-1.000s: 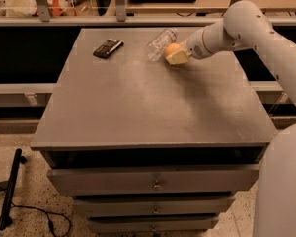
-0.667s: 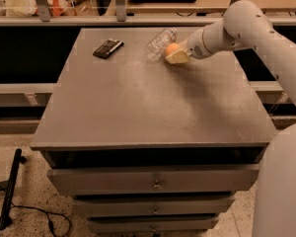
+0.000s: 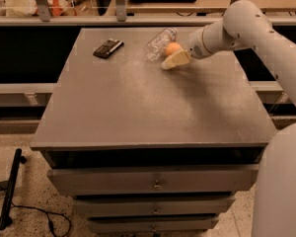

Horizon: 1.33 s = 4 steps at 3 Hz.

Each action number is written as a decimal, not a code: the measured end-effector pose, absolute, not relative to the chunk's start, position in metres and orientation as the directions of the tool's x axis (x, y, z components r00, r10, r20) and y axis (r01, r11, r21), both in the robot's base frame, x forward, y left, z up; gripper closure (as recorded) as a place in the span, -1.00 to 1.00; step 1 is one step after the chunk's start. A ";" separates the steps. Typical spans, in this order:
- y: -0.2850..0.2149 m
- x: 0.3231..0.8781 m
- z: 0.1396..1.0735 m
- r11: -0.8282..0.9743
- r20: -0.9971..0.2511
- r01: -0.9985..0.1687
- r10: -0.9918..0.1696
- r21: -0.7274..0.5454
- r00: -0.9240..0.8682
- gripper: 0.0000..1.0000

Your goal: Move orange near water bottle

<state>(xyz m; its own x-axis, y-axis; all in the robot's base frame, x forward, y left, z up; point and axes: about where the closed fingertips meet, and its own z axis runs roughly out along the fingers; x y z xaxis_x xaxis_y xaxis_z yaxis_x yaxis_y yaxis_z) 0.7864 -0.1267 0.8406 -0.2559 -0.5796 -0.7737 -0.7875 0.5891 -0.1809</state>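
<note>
**Up by the far edge of the tabletop: orange sitting right next to the bottle**

Over toward the far edge of the grey square tabletop, a bit right of the middle, a small clear crinkled plastic water bottle lies on its side. It's at a slant, with its cap end pointing at the far edge. Just beside it, on the side facing the right edge, sits the small round pale orange fruit. From where I'm standing the two look like they might be touching, but I honestly can't say if there's a sliver of table between them.

The robot's cream-coloured gripper is down low right against the orange, on the side facing the near edge. It seems to be resting on or just above the surface. The claw is spread wide open, not pinching the orange.

The chunky white arm reaches in over the right edge, up near the far right corner. Part of the robot's white body fills the space off the near right corner.

Well apart from all that, toward the far left corner, a flat black rectangular object lies on the table at an angle. Below the top there's a stack of grey drawers. On the speckled floor off the near left corner there's a black pole with a cable running from it.
</note>
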 end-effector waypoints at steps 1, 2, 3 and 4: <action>-0.127 0.786 0.841 0.589 -0.774 -0.788 -0.580 -0.181 -0.256 -1.00; -0.138 0.758 0.862 0.582 -0.786 -0.805 -0.551 -0.121 -0.281 -1.00; -0.176 0.693 0.915 0.592 -0.821 -0.805 -0.480 -0.041 -0.311 -1.00; -0.176 0.693 0.915 0.592 -0.821 -0.805 -0.480 -0.041 -0.311 -1.00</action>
